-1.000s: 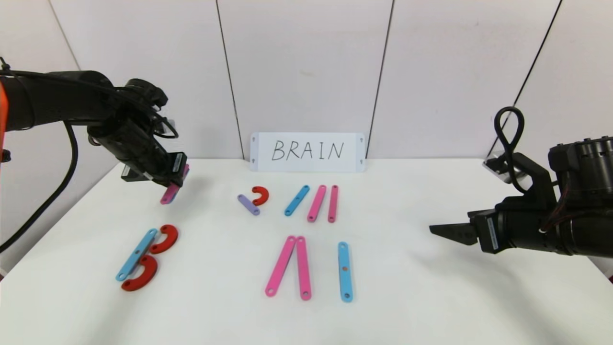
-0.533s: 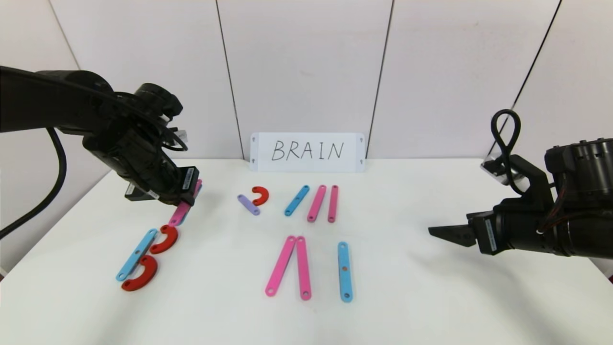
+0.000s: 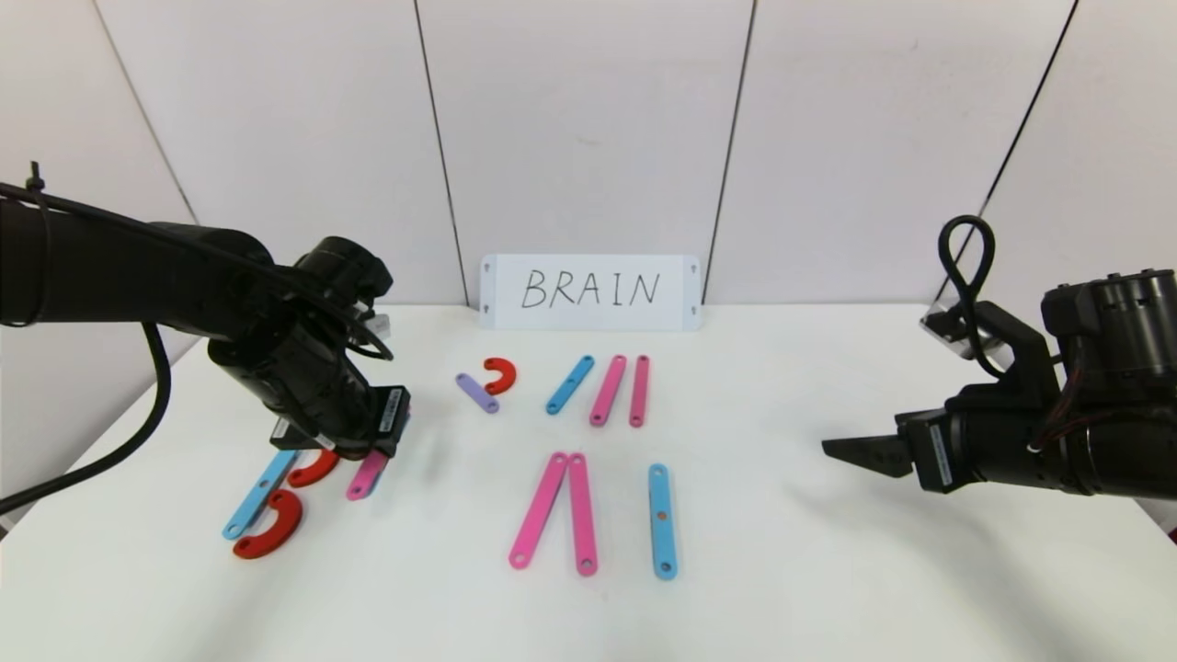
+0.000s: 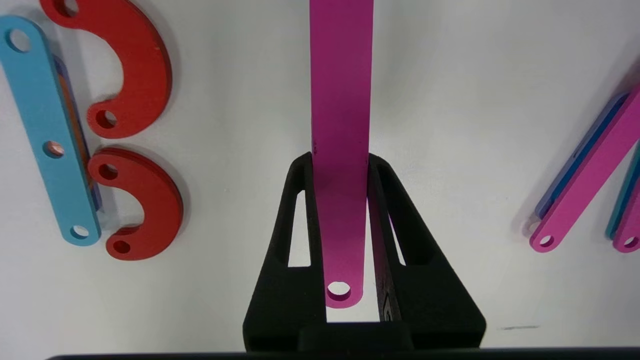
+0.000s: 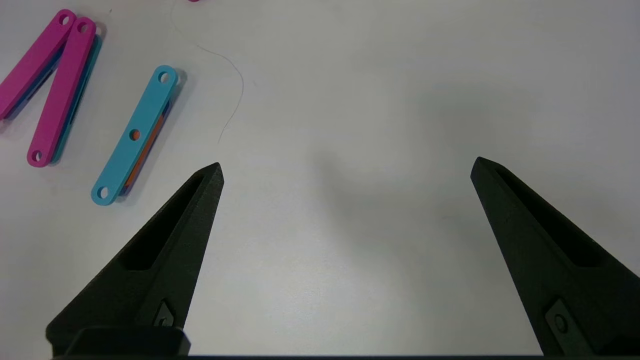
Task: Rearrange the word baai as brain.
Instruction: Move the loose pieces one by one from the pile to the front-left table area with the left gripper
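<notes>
Left gripper (image 4: 341,165): you have it clamped on a pink strip (image 4: 341,100), the jaws pinching its two long edges near the holed end.
Where the strip is: lower left of the head frame, just right of the B — the blue strip (image 3: 260,493) with its two red curves (image 3: 268,526).
Long axis: in the wrist view it runs straight out from between the fingers; in the head view it slants toward lower left, free end still several centimetres above the table (image 3: 782,588).
Risk, B: swing left and you will likely nudge the upper red curve (image 3: 311,467) out of its letter.
Risk, release: if you let go while the strip is tilted, it may skid or rotate — your R stem would land crooked.
Right gripper (image 5: 345,170): fingers spread wide apart, holding nothing, parked at mid-right of the head frame.
Spare pieces: lilac strip (image 3: 477,393) near the top centre, by the card (image 3: 588,291).
</notes>
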`<state>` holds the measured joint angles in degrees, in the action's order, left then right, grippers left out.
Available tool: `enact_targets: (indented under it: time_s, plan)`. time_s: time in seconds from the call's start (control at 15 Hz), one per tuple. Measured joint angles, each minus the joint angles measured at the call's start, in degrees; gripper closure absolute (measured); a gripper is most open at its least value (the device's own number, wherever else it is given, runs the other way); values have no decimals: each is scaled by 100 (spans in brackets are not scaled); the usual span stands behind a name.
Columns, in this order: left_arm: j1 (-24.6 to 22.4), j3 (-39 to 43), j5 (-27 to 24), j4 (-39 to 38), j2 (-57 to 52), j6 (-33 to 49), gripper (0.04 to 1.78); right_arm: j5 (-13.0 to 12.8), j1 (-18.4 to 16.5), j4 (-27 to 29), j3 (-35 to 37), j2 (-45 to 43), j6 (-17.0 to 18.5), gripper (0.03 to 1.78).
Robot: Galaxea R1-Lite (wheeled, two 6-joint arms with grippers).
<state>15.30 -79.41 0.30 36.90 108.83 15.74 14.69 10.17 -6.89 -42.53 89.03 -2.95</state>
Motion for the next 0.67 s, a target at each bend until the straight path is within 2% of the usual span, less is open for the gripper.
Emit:
enact_targets:
  time_s: [0.33, 0.67]
  plan:
    - [52, 433, 280, -245, 176, -12, 152, 2, 0, 0, 9, 9, 0, 8]
    - [84, 596, 305, -322, 289, -11, 152, 2, 0, 0, 9, 9, 0, 8]
